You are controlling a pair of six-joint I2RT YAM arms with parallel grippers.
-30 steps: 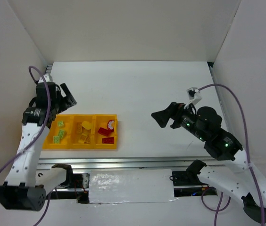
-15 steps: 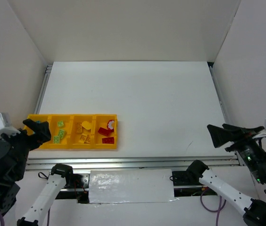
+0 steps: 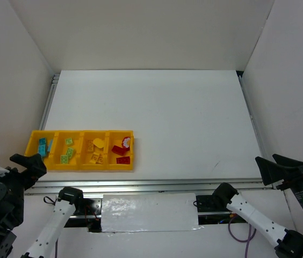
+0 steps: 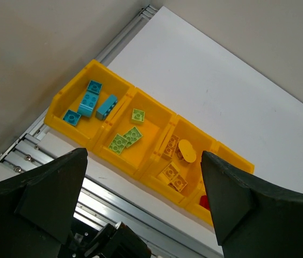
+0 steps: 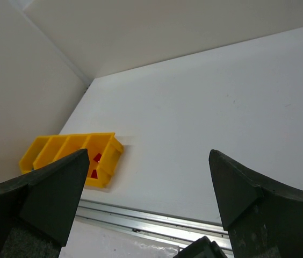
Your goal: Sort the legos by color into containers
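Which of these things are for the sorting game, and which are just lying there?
For the job:
yellow tray
teal bricks
green bricks
yellow bricks
red bricks

Just there:
white table
metal rail
shiny white sheet

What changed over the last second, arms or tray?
Both pulled back off the table: the left hand from over the yellow tray's left end toward the near left corner, the right hand from mid-table toward the near right corner. Both are open and empty; no grab or release shows. The tray and the sorted bricks stayed put.
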